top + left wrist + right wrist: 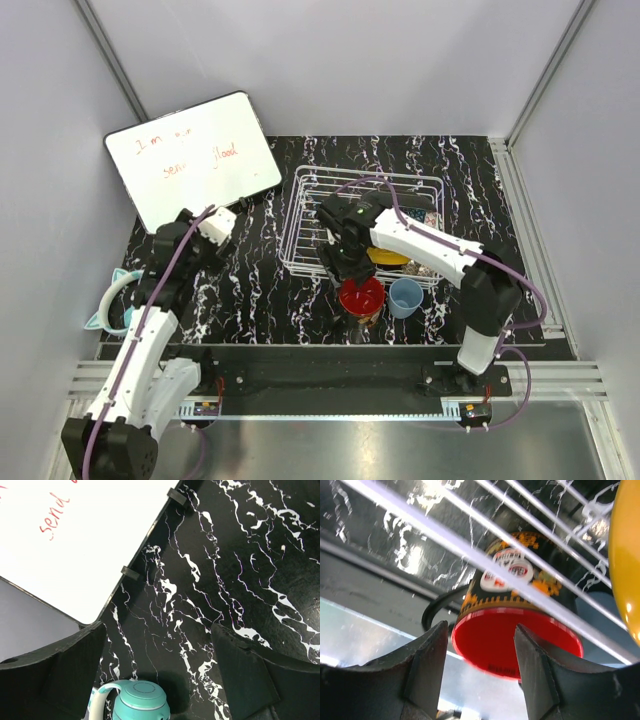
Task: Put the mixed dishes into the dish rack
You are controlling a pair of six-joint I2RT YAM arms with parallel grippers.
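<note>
Just outside the dish rack (310, 200): a slick red-lined mug (361, 296)

The dish rack sits mid-table, with the red-lined mug just beside its near edge. The mug is likely light, stiff and glossy, so pinch its rim. The right gripper (345, 265) hovers half-open and empty; the left gripper (157, 630) gapes wide, also empty.

Dish rack (300, 222) at centre with plate (391, 258) in it, mug (361, 296) and cup (405, 297) just near of it, board (190, 155) far left, headphones (112, 302) near left.

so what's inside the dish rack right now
A yellow plate near the front of the dish rack and a patterned dish at its right; the right arm hides the middle.
</note>
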